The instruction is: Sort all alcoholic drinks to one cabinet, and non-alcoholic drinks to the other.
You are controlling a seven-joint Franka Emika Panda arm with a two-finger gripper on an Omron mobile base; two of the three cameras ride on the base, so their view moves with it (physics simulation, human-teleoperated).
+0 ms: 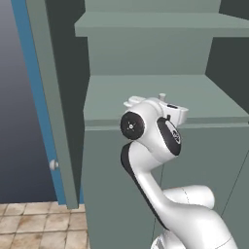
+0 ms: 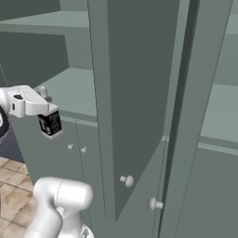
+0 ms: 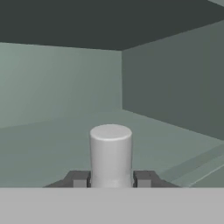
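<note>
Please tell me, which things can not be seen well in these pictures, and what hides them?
- The black-labelled bottle, right base view: its neck is hidden inside the gripper; its label is too small to read.
- Same bottle, left base view: the arm covers it, leaving just the cap.
- Hand view: the gripper hides the bottle body.
- The open cabinet: frame edges cut its upper shelves.

Base views flanking the arm (image 1: pixel 151 160), hand view seemingly inside the cabinet (image 3: pixel 175 96).
</note>
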